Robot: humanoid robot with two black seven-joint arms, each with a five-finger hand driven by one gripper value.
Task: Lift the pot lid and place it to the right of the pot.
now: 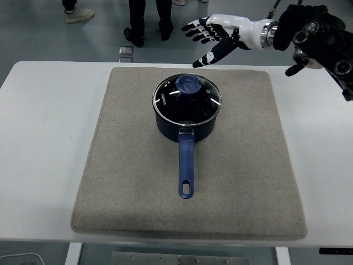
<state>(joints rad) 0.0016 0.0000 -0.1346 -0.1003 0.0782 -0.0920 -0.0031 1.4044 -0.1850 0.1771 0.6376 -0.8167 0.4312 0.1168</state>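
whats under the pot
The pot stands on a grey mat, which lies on the white table. The patch of mat directly beneath the pot is covered, so it cannot be seen.
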